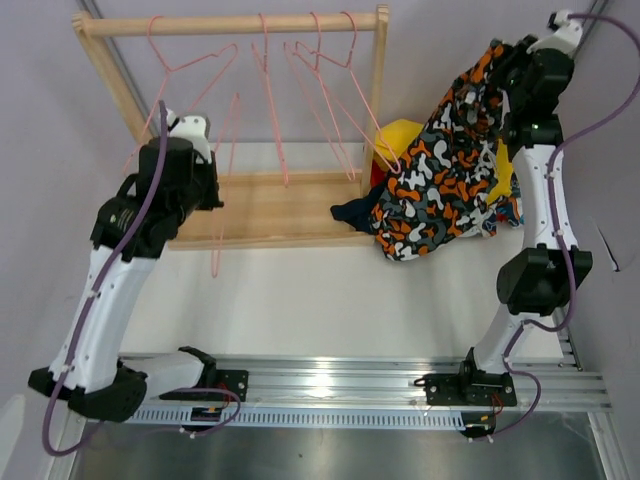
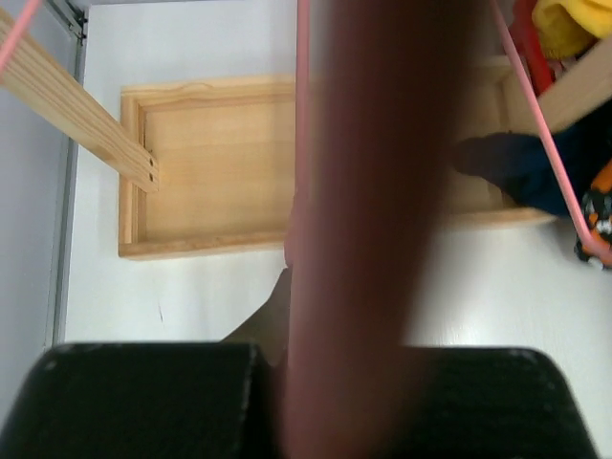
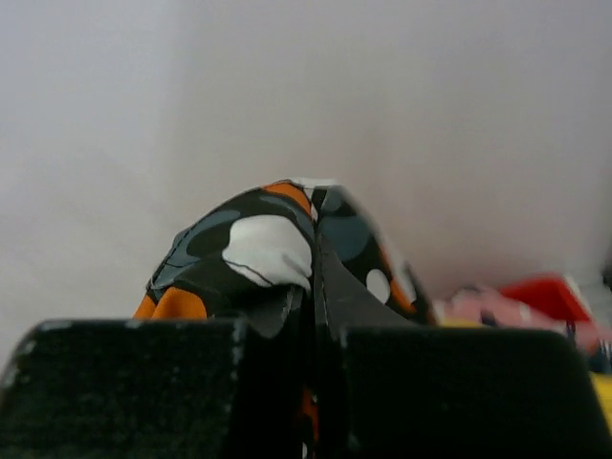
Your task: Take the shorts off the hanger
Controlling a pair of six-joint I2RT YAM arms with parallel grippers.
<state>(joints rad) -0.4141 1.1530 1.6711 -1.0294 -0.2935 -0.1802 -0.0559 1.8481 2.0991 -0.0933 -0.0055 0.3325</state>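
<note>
White bench [image 1: 300, 300] carries a wooden rack [image 1: 230, 25] whose rail holds several pink wire hangers [image 1: 265, 100], all of which look bare from above.

The right pincer [image 3: 314, 287] is raised high at the far right, with its fingers pressed together on a fold of the camouflage shorts [image 1: 440, 170]. The wrist view shows the orange, black and white print bunched right at the fingertips. From that grip the shorts hang down and to the left. Their long axis runs from the pincer toward the right end of the rack's base, where the lower edge rests on a heap with the yellow shorts [image 1: 400, 135] and the navy shorts [image 1: 350, 212].

That slant is what the coming move turns on. The fabric lies to the right of the hangers, but the lower corner of the rightmost hanger sits against its left edge, and I cannot tell whether the wire is caught in the cloth.

The left pincer [image 2: 273, 359] is well apart, at the left end of the rack. A blurred pink hanger wire fills the middle of its wrist view, so I cannot tell whether its closed fingers grip the wire.

Of the 2 arms, the right is the nearer one and has the garment. Carrying it further right — away from the hangers — looks like the way to free it.
</note>
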